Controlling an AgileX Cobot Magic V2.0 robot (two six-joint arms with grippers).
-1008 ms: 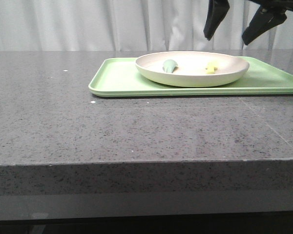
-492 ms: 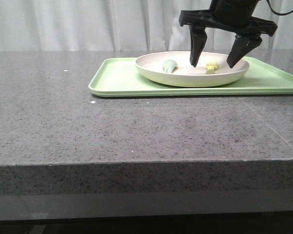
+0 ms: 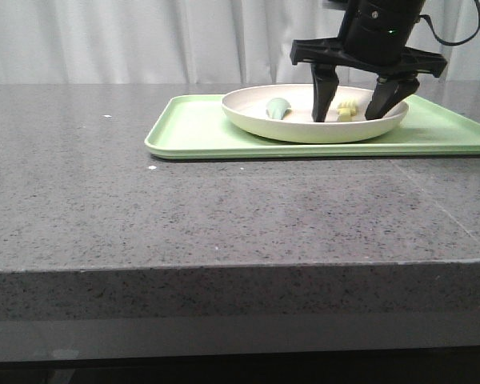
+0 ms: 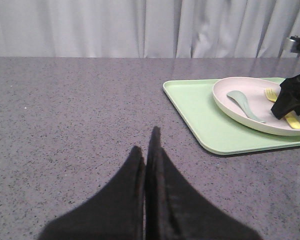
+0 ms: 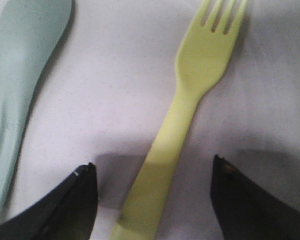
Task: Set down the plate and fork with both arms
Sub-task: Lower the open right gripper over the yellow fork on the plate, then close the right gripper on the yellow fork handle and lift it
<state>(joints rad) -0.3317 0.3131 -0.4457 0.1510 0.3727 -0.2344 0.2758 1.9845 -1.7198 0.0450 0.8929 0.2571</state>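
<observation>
Right pincer stands spread wide inside the plate, one black fingertip on each side of the fork's handle, neither seen touching it; the fork, pale yellow plastic, lies flat on the plate's cream floor, tines pointing away from the pincer; beside it, apart, lies a pale teal-green spoon, its bowl on the same end as the tines; in the front view the fork shows between the two lowered fingers and the spoon sits toward the plate's left side; the plate rests on a flat light-green tray, which lies on the grey speckled tabletop; left pincer is closed, empty, over bare tabletop, well apart from the tray.
</observation>
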